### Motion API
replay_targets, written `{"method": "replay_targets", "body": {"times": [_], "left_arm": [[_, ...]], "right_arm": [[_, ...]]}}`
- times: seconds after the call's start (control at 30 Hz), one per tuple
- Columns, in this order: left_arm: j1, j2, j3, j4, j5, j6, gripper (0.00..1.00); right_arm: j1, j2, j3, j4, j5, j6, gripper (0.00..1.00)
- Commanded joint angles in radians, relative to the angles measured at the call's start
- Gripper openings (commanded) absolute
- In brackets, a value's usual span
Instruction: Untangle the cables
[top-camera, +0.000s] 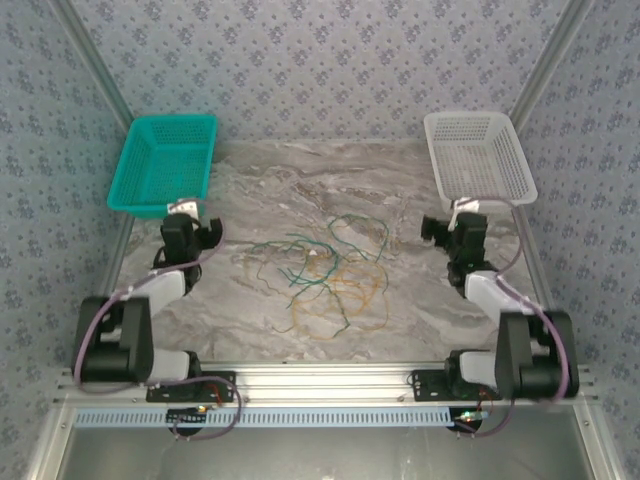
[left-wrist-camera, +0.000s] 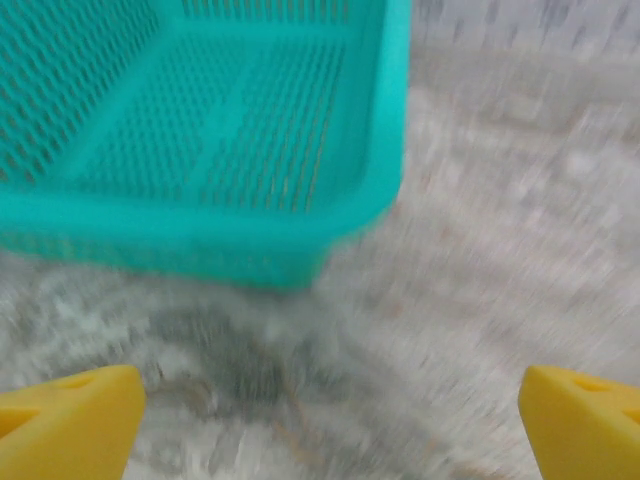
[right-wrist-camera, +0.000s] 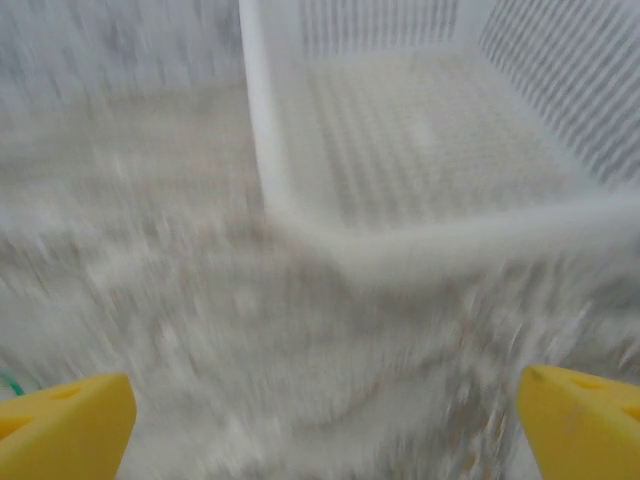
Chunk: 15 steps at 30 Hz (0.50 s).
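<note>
Your left tool is sitting spread wide, holding nothing, by the teal basket. The cables are lying tangled, green and orange, mid-desk. Your right tool is gaping wide too, empty, by the white basket. You are likely just starting, so reaching in for one strand is coming next.

The grey-veined marble-look tabletop is smooth, with a faint sheen. At upper left the teal mesh basket is moulded plastic — perforated, slightly glossy; the white mesh plastic basket at upper right looks matt. The thin green and orange cables seem plastic-coated. The ribbed silver rail along the bottom is brushed metal.
</note>
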Motion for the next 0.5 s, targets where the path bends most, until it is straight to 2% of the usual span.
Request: {"method": "replay_targets", "body": {"times": [0.0, 0.03, 0.1, 0.2, 0.27, 0.33, 0.47], "left_arm": [[-0.069, -0.166, 0.161, -0.377, -0.033, -0.186, 0.72], [-0.112, -0.18, 0.189, -0.43, -0.037, -0.211, 0.67], [-0.245, -0.166, 0.259, -0.527, -0.076, -0.232, 0.67], [-0.417, -0.029, 0.408, -0.664, -0.08, -0.233, 0.67], [-0.475, 0.079, 0.506, -0.716, 0.013, -0.231, 0.68], [-0.516, 0.169, 0.566, -0.721, 0.097, -0.225, 0.67], [-0.589, 0.29, 0.609, -0.671, 0.147, -0.224, 0.67]], "right_arm": [[-0.012, -0.166, 0.111, -0.285, -0.172, 0.156, 0.98], [0.004, -0.187, 0.126, -0.315, -0.222, 0.158, 0.93], [0.081, -0.197, 0.195, -0.451, -0.209, 0.164, 0.84], [0.204, -0.115, 0.29, -0.609, -0.176, 0.147, 0.78], [0.246, -0.028, 0.355, -0.705, -0.18, 0.161, 0.75], [0.247, 0.054, 0.411, -0.766, -0.216, 0.211, 0.75], [0.218, 0.201, 0.478, -0.791, -0.34, 0.267, 0.74]]}}
